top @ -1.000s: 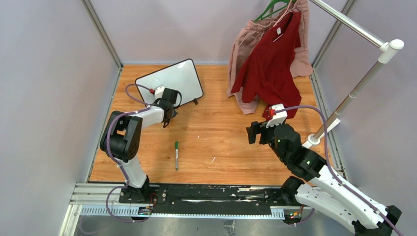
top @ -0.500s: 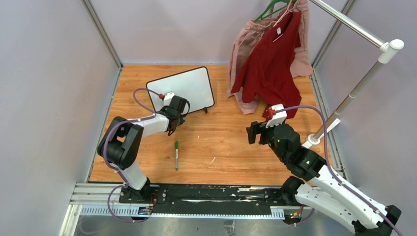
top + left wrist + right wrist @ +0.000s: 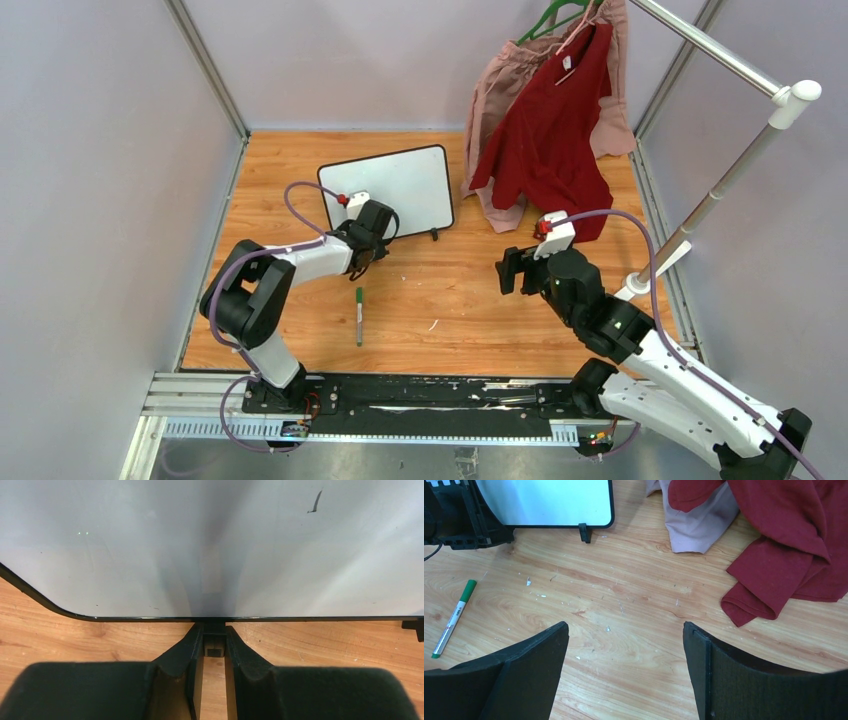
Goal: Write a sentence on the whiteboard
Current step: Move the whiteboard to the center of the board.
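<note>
The whiteboard (image 3: 400, 183) stands on the wooden table at the back, left of middle, its long edge now nearly level. Its white face (image 3: 150, 540) is bare apart from one short dark stroke (image 3: 315, 502); the sentence is out of view. My left gripper (image 3: 375, 232) (image 3: 214, 630) is shut on the board's small black foot (image 3: 214, 639) at the lower edge. A green-capped marker (image 3: 359, 315) (image 3: 451, 620) lies loose on the table in front of it. My right gripper (image 3: 510, 270) (image 3: 624, 630) hovers open over bare wood, right of the marker.
A red garment (image 3: 550, 130) and a pink one (image 3: 495, 95) hang from a green hanger at the back right, their hems (image 3: 774, 580) pooling on the table. A metal rack pole (image 3: 720, 190) slants along the right side. Grey walls enclose the table.
My left gripper has dragged the whiteboard to the right and turned it from tilted to nearly square. The right gripper has edged slightly left. The marker has not moved.
</note>
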Controlling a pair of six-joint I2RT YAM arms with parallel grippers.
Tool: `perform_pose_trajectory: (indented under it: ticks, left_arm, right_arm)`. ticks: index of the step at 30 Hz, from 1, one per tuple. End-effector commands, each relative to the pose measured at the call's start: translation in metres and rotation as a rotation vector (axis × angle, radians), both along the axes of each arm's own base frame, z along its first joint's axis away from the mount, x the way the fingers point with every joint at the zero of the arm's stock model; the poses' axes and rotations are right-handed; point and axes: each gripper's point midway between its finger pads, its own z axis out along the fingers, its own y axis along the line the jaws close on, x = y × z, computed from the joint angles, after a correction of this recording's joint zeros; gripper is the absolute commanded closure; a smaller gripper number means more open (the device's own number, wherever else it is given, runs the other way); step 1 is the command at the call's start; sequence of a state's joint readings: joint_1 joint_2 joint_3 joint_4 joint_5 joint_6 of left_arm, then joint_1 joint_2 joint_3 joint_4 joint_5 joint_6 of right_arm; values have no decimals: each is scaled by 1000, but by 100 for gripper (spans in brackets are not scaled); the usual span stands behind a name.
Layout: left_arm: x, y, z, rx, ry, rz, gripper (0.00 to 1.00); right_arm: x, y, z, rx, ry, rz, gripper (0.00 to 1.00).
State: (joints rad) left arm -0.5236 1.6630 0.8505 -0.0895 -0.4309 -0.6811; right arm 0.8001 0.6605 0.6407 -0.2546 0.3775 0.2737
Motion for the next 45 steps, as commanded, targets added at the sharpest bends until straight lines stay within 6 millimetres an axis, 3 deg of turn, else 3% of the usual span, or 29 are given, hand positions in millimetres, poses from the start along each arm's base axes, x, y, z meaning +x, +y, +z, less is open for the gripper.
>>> perform_pose_trajectory:
  ticks: [1,9,17,21,26,31,36,41,45]
  left_arm:
    - [2,-4,6,-66,-40,72,100]
    - [-5,-13,-5,-90,-27,64,96]
    - [-10,-15,-1,-83,-31,38,76]
    - [-13,-14,7,-87,-50,12,61]
    - [-19,-8,26,-83,-82,-10,41]
    - [-31,-8,54,-119,-100,-50,35]
    - [-50,-3,99,-129,-143,-124,32]
    - [-63,35,152,14,-244,-131,26]
    - [-68,66,165,-3,-290,-58,22]
  right_arm:
    - [2,2,2,41,2,-8,13]
    - [1,1,3,37,6,-14,13]
    - [-1,-1,1,41,15,-18,13]
    - [-2,-1,1,39,18,-16,13]
    - [-1,1,3,39,20,-9,13]
    - [1,6,5,42,17,8,13]
    - [9,23,3,41,26,48,14]
    - [16,40,0,37,55,80,14]
    - [17,45,-7,43,66,88,14]
